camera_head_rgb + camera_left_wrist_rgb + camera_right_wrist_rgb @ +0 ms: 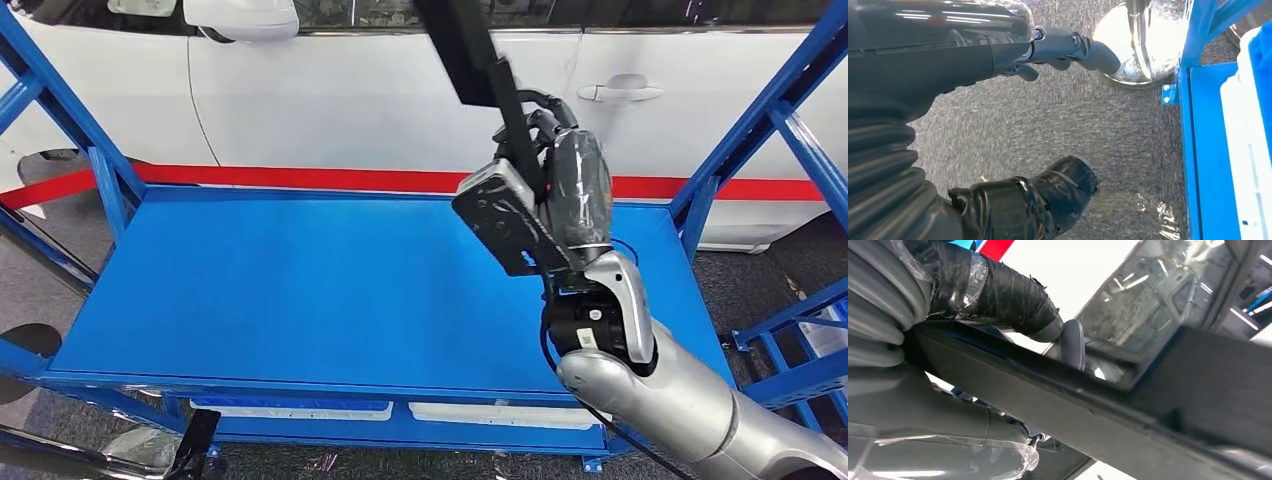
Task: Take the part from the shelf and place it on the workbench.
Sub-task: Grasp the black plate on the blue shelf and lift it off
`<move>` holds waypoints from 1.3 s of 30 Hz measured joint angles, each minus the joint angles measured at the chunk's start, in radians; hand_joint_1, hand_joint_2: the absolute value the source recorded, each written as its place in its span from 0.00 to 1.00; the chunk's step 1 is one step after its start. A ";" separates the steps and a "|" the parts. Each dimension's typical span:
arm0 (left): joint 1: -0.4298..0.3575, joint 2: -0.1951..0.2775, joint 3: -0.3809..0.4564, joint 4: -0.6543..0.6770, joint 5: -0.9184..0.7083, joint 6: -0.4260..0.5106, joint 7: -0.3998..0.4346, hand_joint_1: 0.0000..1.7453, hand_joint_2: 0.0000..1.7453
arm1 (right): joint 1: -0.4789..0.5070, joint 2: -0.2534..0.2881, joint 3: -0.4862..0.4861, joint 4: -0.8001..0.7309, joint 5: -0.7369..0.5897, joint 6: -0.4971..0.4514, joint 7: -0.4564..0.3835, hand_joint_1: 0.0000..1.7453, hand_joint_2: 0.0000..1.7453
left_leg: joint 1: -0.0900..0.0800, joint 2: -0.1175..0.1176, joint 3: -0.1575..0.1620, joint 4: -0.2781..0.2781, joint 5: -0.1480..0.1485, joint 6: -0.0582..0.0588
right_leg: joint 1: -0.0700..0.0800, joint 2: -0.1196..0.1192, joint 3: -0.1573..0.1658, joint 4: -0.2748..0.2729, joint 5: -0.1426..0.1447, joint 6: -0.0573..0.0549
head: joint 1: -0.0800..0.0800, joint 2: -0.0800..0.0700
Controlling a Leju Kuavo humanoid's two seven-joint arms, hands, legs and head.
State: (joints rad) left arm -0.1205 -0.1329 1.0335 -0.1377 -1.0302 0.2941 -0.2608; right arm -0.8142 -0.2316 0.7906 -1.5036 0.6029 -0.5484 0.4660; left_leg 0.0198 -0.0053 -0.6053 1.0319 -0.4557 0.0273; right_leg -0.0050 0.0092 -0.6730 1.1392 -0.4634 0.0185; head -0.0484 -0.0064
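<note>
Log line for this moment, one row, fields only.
right hand: grips long black part, raised above blue workbench | left hand: holds nothing, hangs over grey floor | placement: not yet done

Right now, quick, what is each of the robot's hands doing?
Left hand: open, holding nothing, hanging over the grey carpet floor.
Right hand: raised, fingers closed on a long black plastic part.
</note>
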 joint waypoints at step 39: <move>-0.012 -0.004 0.068 0.004 -0.045 0.023 0.049 0.00 1.00 | 0.083 -0.044 -0.085 -0.149 -0.743 -0.091 -0.245 1.00 1.00 | -0.011 0.005 -0.066 0.005 0.059 -0.003 | 0.008 -0.007 0.160 -0.126 -0.056 -0.002 | -0.004 0.000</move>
State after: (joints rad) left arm -0.1328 -0.1370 1.1017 -0.1339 -1.0756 0.3175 -0.2120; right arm -0.7311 -0.2754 0.7052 -1.6524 -0.1402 -0.6391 0.2213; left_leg 0.0088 0.0002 -0.6709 1.0373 -0.3965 0.0240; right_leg 0.0029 0.0027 -0.5126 1.0127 -0.5197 0.0166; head -0.0525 -0.0065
